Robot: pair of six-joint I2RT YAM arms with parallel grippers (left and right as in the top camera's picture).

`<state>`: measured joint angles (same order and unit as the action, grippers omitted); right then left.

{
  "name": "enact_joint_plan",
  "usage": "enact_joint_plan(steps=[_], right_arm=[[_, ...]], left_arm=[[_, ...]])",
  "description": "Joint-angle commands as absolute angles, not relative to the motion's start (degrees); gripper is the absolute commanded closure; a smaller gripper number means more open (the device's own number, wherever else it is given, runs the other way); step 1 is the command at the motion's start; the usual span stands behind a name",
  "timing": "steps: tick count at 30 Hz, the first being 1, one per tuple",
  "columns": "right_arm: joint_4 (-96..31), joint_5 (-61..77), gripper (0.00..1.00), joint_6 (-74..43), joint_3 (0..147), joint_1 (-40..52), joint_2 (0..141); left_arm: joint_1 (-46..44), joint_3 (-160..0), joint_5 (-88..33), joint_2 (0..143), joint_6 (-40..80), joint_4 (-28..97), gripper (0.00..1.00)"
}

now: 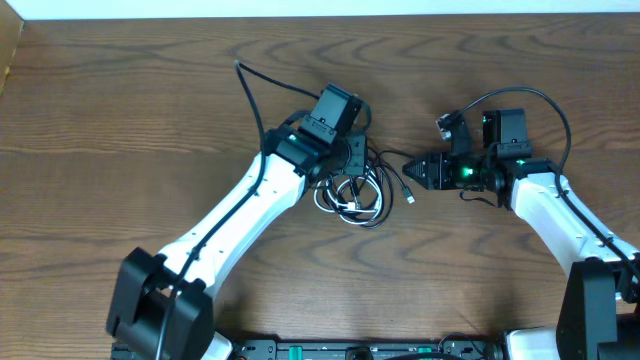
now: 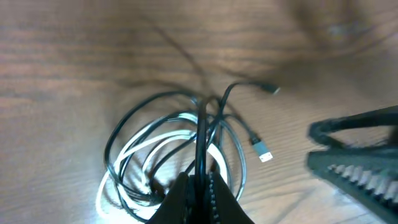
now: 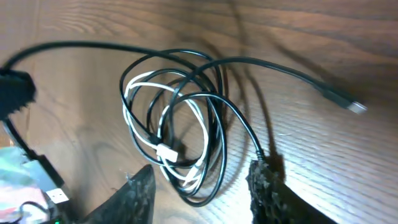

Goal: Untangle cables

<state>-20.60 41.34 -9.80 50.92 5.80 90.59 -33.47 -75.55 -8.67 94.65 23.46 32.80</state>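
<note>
The left hand (image 2: 199, 190) is pinched narrow, its two fingers pressed together on a black cable (image 2: 201, 134) that runs straight out from between the tips and into the knot. The cables (image 1: 352, 192) hang as a loose bundle of overlapping loops above the wooden tabletop (image 1: 150, 120), right under and just ahead of this hand. Within the bundle a white cable (image 3: 165, 151) coils inside the black loops, which cross over and under it; how many black cords there are I cannot tell. Two loose ends stick out of the bundle on the side towards the right hand (image 3: 202, 169). One carries a flat metal plug (image 2: 263, 152) and the other a small plug (image 2: 272, 90); both hang above the wood and nothing holds them. The right hand stands about half open, its fingers (image 3: 267, 190) apart with nothing gripped. The bundle sits just ahead of its tips, and the nearest loop reaches into the gap between them. One black strand runs close beside the finger at the right of the wrist view; whether it touches I cannot tell. In the overhead view the two hands are near each other, with the bundle between them, and they do not touch.
</note>
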Motion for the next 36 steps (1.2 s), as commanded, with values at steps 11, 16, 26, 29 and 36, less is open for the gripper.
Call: enact_joint_plan(steps=[11, 16, 26, 29, 36], right_arm=[[-20.18, 42.35, 0.44, -6.07, 51.31, 8.05, 90.0], [-20.16, 41.98, 0.43, -6.11, 51.31, 8.62, 90.0], [-19.18, 37.78, 0.46, -6.11, 51.31, 13.23, 90.02], [-19.07, 33.06, 0.45, -6.15, 51.31, 15.0, 90.02], [-18.37, 28.36, 0.43, -6.15, 51.31, 18.04, 90.02]], left_arm=[[-33.39, -75.79, -8.32, 76.82, 16.29, 23.35, 0.92], [-33.39, -75.79, -8.27, 70.19, 16.29, 20.78, 0.92], [-33.39, -75.79, -5.28, 60.82, 16.29, 17.19, 0.93], [-33.39, -75.79, -5.23, 58.7, 14.33, 14.94, 0.92], [-33.39, -75.79, -4.16, 55.61, 12.21, 12.34, 0.93]])
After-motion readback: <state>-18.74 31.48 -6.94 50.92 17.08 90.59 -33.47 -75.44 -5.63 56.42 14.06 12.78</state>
